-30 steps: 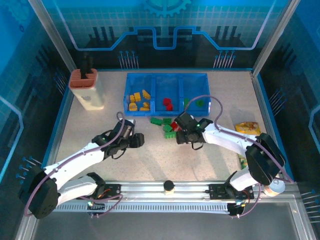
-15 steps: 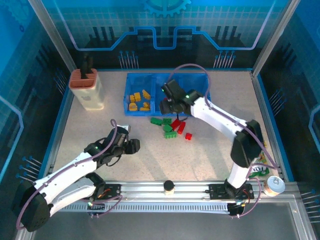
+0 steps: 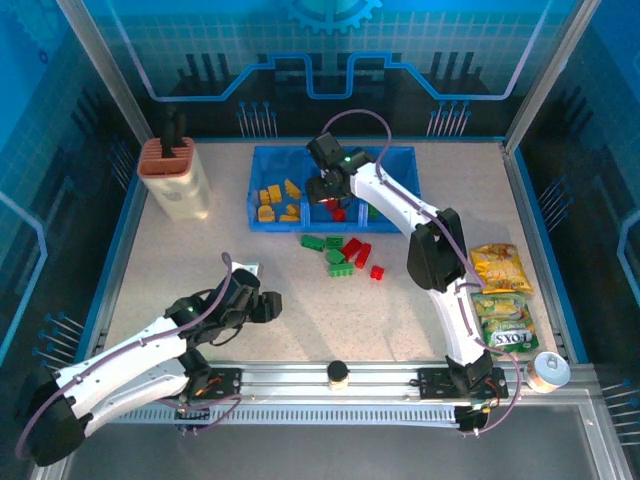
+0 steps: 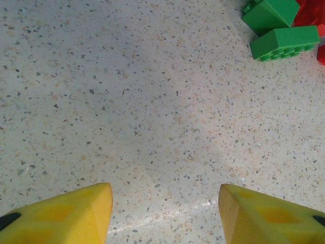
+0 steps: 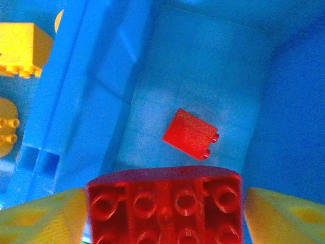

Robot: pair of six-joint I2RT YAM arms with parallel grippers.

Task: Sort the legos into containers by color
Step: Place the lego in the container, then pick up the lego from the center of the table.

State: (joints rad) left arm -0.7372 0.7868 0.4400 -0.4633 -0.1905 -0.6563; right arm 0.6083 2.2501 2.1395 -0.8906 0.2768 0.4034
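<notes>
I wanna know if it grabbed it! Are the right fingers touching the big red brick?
Touching. The right wrist view shows the red brick pressed between both yellow fingers, with no gap on either side.

- The counter looks like speckled stone composite, smooth and mostly matt, with a faint sheen near the bottom edge.
- The green legos are smooth hard plastic with a soft gloss.
- The red lego is glossy moulded plastic.
- The tray is opaque blue plastic, smooth-walled.
- The left pincer has fingers of matt yellow plastic.
- The snack bag is crinkled, shiny film.
</notes>
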